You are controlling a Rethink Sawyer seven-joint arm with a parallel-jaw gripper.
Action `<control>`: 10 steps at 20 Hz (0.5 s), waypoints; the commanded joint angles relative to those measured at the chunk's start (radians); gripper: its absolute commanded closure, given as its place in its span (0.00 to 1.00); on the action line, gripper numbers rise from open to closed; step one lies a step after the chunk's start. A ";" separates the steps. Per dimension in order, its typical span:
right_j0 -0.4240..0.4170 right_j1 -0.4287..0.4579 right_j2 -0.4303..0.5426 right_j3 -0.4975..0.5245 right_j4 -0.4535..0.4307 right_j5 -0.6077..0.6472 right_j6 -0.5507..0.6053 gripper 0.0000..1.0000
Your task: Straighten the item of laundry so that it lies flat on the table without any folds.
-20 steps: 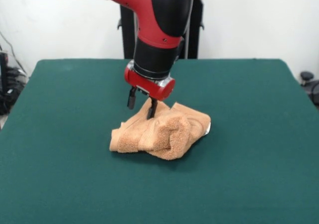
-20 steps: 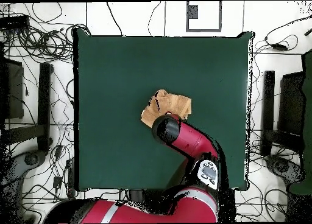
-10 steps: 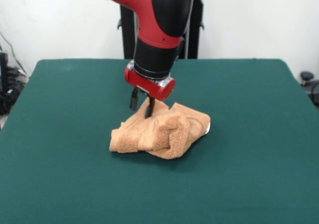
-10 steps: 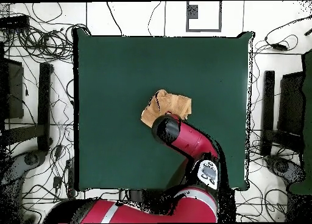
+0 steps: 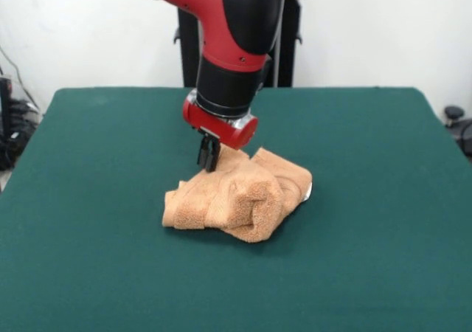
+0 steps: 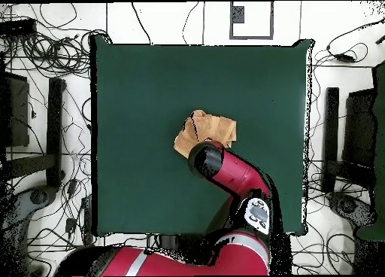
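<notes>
The item of laundry [image 5: 236, 195], a light orange-tan terry towel, lies crumpled in a thick folded heap near the middle of the green table [image 5: 369, 199]. A small white tag [image 5: 307, 192] peeks out at its right end. My gripper [image 5: 209, 158] comes down from above onto the heap's far upper edge, its black fingers closed together on a fold there. In the overhead view the towel [image 6: 214, 129] shows just beyond my red arm [image 6: 233, 172], which hides the gripper; the table [image 6: 150, 101] spreads wide around it.
A black stand [image 5: 287, 44] rises behind the table's far edge. Cables [image 6: 45, 48] and dark equipment [image 6: 353, 138] crowd the floor on both sides of the table in the overhead view.
The gripper's fingers stood apart over the towel's far edge a second ago; they have since drawn together onto the fold. The towel heap has shifted only slightly.
</notes>
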 commanded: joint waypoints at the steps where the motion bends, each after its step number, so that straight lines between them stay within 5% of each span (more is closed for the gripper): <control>1: 0.010 0.010 0.109 0.014 -0.026 -0.035 0.148 1.00; 10: 0.006 -0.013 0.112 0.022 -0.031 -0.021 0.139 1.00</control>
